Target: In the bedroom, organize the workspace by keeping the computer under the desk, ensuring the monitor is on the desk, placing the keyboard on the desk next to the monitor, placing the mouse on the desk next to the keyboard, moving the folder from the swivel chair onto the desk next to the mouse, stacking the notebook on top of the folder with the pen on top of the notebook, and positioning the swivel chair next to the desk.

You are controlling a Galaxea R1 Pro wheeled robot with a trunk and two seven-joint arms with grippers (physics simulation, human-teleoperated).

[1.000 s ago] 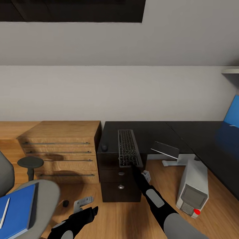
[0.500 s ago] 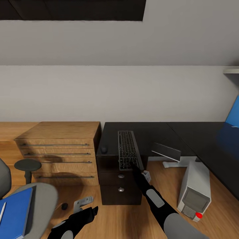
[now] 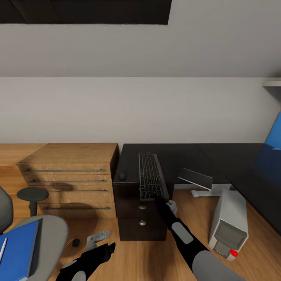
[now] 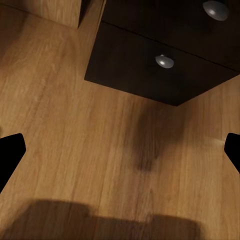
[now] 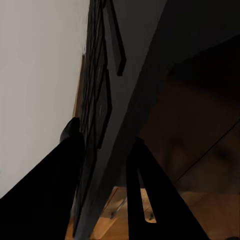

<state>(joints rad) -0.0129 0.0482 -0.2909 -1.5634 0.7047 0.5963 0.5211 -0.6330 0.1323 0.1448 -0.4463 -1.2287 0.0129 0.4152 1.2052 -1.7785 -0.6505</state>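
The slim black keyboard (image 3: 150, 175) lies lengthwise on the black desk (image 3: 183, 154), its near end over the front edge. My right gripper (image 3: 158, 197) is shut on that near end; its fingers (image 5: 67, 162) sit on either side of the keyboard (image 5: 100, 95). The small black mouse (image 3: 122, 175) rests left of the keyboard. The monitor (image 3: 196, 178) stands on the desk at far right. At lower left the swivel chair (image 3: 52, 234) carries the blue folder (image 3: 17, 249) and the white pen (image 3: 3, 249). My left gripper (image 3: 110, 247) hangs open above the floor.
A light-wood chest (image 3: 70, 175) stands left of the desk's drawer unit (image 3: 141, 222). The swivel chair's dark armrest is in front of the chest. The grey metal piece at my left gripper is part of it. The monitor's blue screen is at far right.
The whole view shifted slightly a second ago, so the camera moved. My right gripper stays on the keyboard's near end, and the left arm has not visibly moved.
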